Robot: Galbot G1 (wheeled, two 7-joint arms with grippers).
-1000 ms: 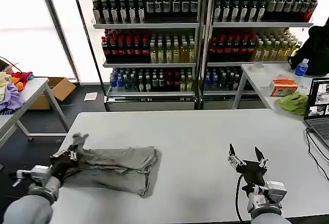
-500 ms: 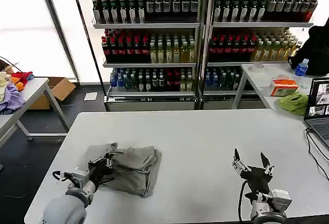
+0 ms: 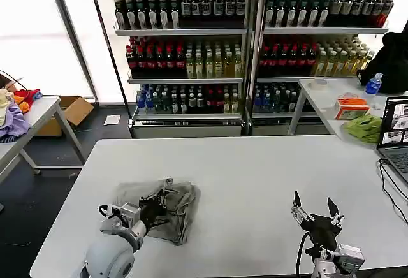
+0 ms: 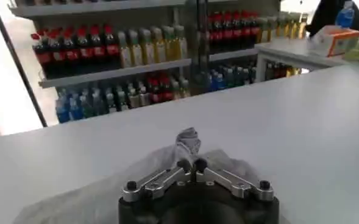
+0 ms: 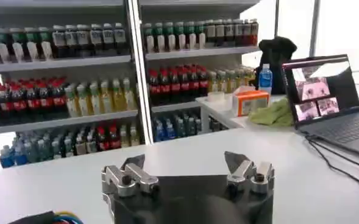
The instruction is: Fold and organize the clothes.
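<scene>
Grey T-shirt (image 3: 167, 209): I see it bunched at the table's (image 3: 255, 169) near-left part.
Left gripper (image 4: 191, 164): clenched on the T-shirt's raised fold.
Right gripper (image 3: 317, 213): spread wide, near-right edge.
Writing: none readable.

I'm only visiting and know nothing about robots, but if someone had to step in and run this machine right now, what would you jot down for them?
Left gripper: shut on a pinched edge of the grey T-shirt, carried over the garment mid-fold.
Right gripper: open, holding nothing, hovering over the white table on the robot's right side.
T-shirt: lies bunched on the table's left part, partly folded onto itself.
Done: a first fold looks underway.
Left: lay the edge down, release, flatten and finish folding; the right arm could probably help.
</scene>
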